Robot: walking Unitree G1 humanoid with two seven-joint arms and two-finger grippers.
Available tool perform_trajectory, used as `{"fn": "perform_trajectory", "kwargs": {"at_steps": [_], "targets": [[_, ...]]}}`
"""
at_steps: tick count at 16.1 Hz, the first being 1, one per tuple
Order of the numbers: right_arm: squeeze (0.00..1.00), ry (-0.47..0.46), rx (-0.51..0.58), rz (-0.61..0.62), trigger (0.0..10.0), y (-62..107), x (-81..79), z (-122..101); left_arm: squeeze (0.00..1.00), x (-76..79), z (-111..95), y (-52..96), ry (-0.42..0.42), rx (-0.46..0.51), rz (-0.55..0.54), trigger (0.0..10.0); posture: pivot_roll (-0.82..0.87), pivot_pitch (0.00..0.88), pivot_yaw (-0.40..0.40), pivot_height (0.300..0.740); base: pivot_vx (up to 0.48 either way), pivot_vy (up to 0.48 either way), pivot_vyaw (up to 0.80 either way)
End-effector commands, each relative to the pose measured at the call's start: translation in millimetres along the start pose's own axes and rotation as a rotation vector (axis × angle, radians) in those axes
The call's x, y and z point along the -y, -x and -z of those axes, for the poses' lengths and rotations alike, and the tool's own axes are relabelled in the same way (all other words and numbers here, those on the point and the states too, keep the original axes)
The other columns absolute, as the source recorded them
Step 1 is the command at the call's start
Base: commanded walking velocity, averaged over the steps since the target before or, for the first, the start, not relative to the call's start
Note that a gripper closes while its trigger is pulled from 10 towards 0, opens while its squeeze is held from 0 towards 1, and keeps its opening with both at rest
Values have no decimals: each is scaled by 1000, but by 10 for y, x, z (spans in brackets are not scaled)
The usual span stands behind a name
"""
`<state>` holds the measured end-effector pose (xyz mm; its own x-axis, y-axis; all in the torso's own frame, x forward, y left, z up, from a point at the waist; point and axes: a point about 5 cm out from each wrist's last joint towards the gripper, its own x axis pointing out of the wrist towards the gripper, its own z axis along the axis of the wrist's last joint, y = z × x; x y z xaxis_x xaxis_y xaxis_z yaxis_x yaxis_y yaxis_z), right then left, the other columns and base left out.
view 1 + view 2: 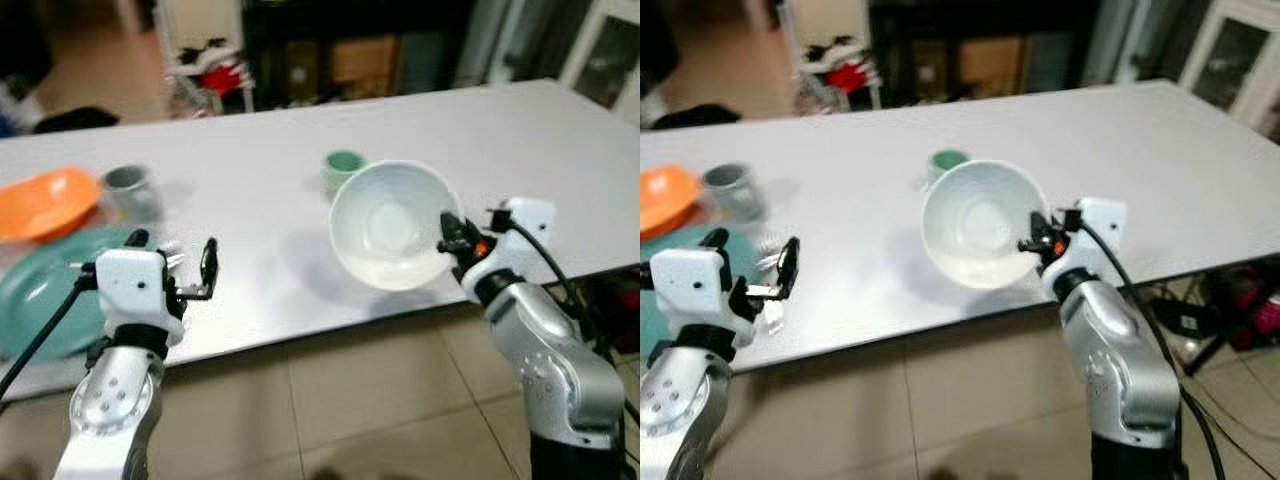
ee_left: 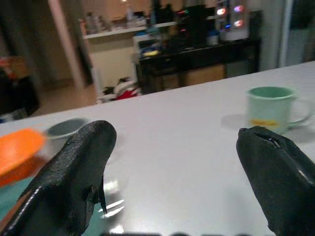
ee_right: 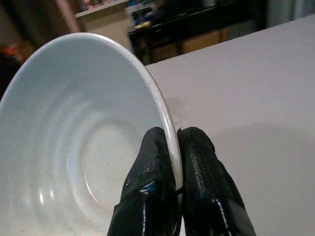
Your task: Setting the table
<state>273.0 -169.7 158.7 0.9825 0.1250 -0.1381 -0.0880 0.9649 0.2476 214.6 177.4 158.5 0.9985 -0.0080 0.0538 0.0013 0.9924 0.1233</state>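
White bowl [image 1: 392,224] is up off the white table [image 1: 560,150], tilted with its hollow facing the robot, over the near edge. The right gripper [image 3: 176,147] has its two black fingers pinched on the bowl's rim, one inside, one outside. Just behind the bowl stands a green mug [image 2: 269,107]. Over on the left, the left gripper [image 1: 172,262] hovers with fingers spread wide, gripping nothing, above a teal plate [image 1: 45,290]. Beyond that, an orange bowl [image 1: 40,200] and a grey cup [image 1: 128,183].
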Motion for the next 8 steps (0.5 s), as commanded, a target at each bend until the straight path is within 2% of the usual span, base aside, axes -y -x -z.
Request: {"fn": "perform_trajectory", "kwargs": {"at_steps": [1, 6, 8], "targets": [[0, -36, 3, -44, 10000, -18, -56, -73, 0, 16, -23, 2, -17, 8, 20, 10000, -113, 0, 27, 740, 398, 0, 0], [0, -172, -103, -96, 10000, -70, -52, -25, 0, 44, -20, 6, -31, 3, 82, 10000, -111, 0, 29, 740, 383, 0, 0], [0, -219, -176, -108, 10000, -74, -51, 17, 0, 55, -23, 20, -31, 7, 100, 10000, -112, 0, 29, 740, 0, 0, 0]]}}
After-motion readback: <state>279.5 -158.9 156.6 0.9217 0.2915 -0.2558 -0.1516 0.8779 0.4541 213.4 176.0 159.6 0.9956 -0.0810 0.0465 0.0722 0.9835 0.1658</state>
